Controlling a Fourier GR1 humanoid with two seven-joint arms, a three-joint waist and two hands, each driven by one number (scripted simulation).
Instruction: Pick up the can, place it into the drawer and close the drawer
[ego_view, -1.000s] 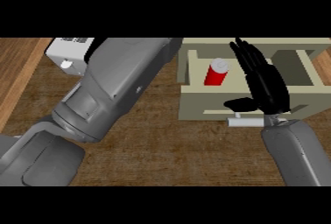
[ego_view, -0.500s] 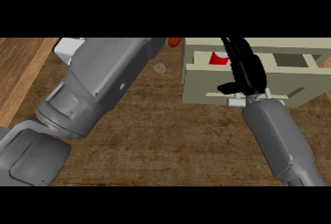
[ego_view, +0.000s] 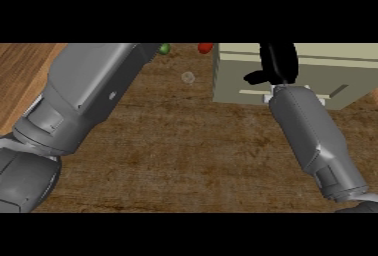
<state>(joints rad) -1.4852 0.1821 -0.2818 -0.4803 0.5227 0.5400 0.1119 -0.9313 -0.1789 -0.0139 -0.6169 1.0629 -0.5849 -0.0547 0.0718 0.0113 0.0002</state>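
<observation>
Drawer at one o'clock now shows only its front; can gone from view, presumably inside. Right hand, fingers straight, pressing it. Closing nearly done. Left hand unseen.

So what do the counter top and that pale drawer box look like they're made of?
The counter top looks like dark wood with a matte finish: brown, streaky grain runs across it. The drawer box looks like painted wood or plastic, cream and matte, with flat uniform faces and no grain; the look leaves that open.
</observation>
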